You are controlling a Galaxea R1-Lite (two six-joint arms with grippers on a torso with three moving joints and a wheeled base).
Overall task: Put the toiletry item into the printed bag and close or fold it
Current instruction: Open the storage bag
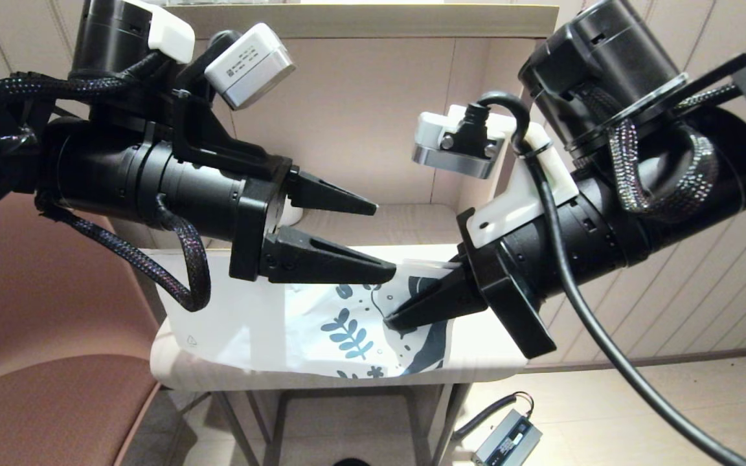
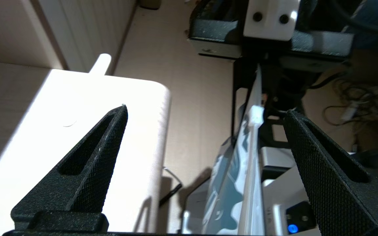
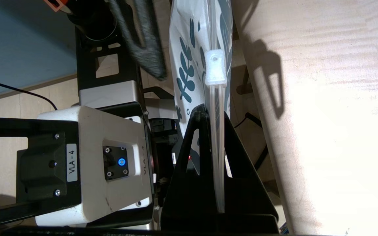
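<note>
The printed bag [image 1: 282,323] is a white pouch with dark teal leaves, and it hangs in front of the small white table [image 1: 179,369]. My right gripper [image 1: 389,320] is shut on its zip edge at the printed end. In the right wrist view the clear zip strip runs between the fingers [image 3: 195,131] up to a white slider [image 3: 215,67]. My left gripper [image 1: 386,241] is open just above the bag's printed end. In the left wrist view the bag [image 2: 238,177] stands edge-on between the spread fingers [image 2: 310,147], touching neither. The comb is hidden.
A brown chair [image 1: 36,388] stands at the left. A grey power brick [image 1: 506,443] with its cable lies on the floor at the right. A wall recess rises behind the table. Metal legs show below the table's front edge.
</note>
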